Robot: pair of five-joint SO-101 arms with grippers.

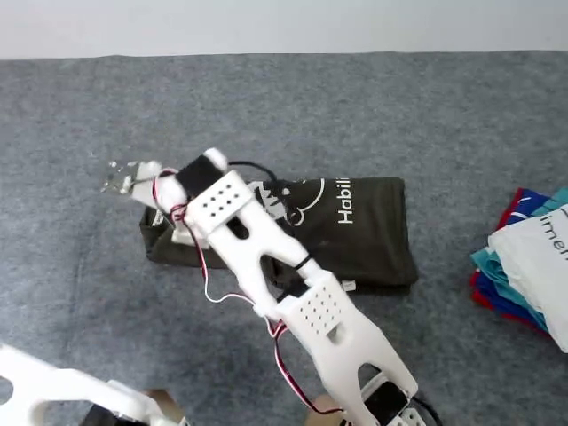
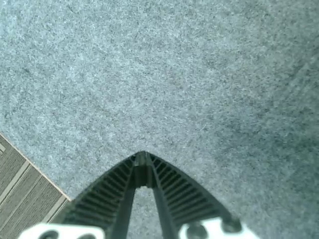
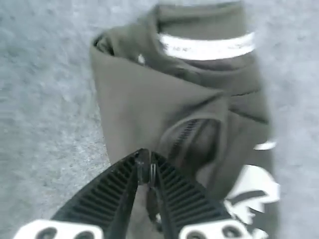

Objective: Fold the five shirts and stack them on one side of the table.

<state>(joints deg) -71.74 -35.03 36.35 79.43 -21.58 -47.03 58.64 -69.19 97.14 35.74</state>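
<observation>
A dark olive shirt (image 1: pixel 355 231) lies folded into a rectangle at the middle of the grey felt table, white print facing up. My right arm stretches across it from the front. Its gripper (image 1: pixel 120 177) is shut and sits over the shirt's left end. In the right wrist view the shut gripper (image 3: pixel 144 169) hovers over the shirt's (image 3: pixel 149 99) collar end with no cloth between the fingers. My left gripper (image 2: pixel 143 169) is shut over bare felt near the table's edge.
A stack of folded shirts (image 1: pixel 532 266), white on top of teal, blue and red, sits at the right edge of the table. Part of the left arm (image 1: pixel 53 390) shows at the front left corner. Wooden floor (image 2: pixel 20 194) shows beyond the table edge.
</observation>
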